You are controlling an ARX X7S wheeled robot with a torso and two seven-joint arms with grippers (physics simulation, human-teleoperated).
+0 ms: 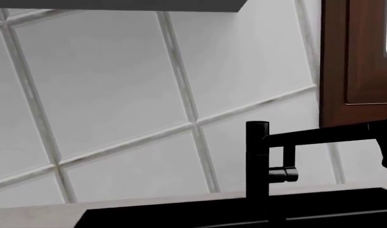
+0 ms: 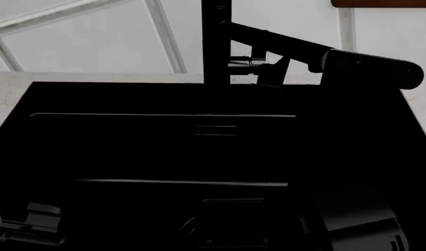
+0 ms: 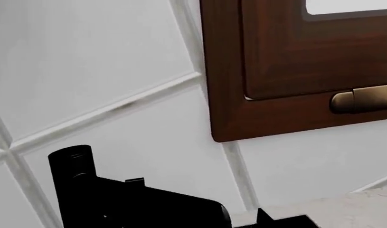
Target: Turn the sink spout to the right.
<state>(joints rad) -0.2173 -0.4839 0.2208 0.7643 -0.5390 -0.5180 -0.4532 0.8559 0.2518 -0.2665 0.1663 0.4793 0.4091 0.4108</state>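
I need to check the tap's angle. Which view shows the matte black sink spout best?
The left wrist view: the matte black sink spout shows post and arm against pale tiles. The head view crops its top; the right wrist view shows only the upper post and the arm.

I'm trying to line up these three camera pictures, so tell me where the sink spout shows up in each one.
Head view: the sink spout stands top centre behind the sink, its arm angling right.
Left wrist view: post lower right of centre, arm running right.
Right wrist view: the post's top, bottom left, arm running right.
Shared landmark: the white tiled wall with grey grout lines.
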